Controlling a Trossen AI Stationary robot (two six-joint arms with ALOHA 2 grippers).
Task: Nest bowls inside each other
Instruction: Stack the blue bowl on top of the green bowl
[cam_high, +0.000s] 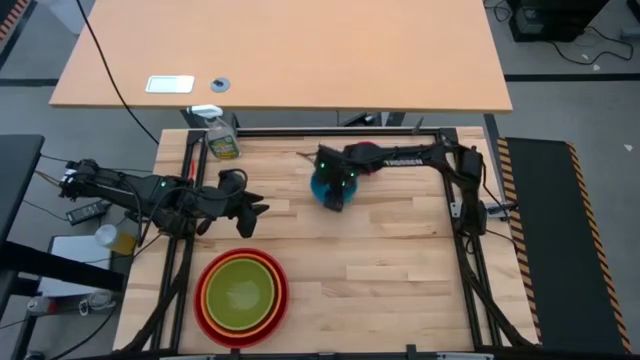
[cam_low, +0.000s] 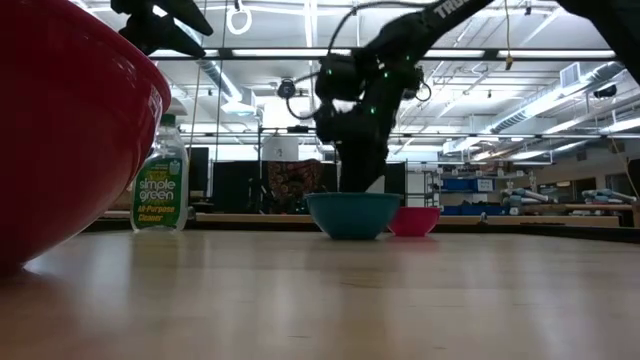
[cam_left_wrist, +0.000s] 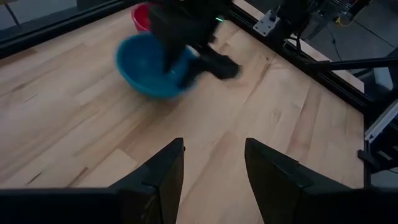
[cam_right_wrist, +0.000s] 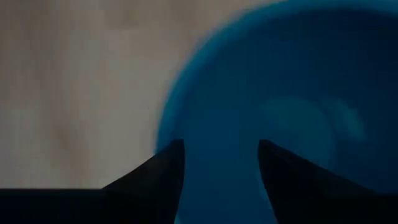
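Note:
A blue bowl stands upright on the wooden table, at the far middle. A small pink bowl stands just beyond it, partly under the right arm. At the near left, a yellow-green bowl sits inside an orange one, which sits inside a red bowl. My right gripper is open and points steeply down over the blue bowl's rim. One finger is at the rim and the other over the hollow. My left gripper hangs open above the table's left, holding nothing. My right gripper comes at the blue bowl from above, its fingers at the rim on the bowl's near side. I cannot tell whether they touch the bowl. The bowl stands on the table.
A spray bottle stands at the table's far left corner. A black frame runs along the table's edges. Bare wood lies across the middle and right. A second desk stands beyond the far edge.

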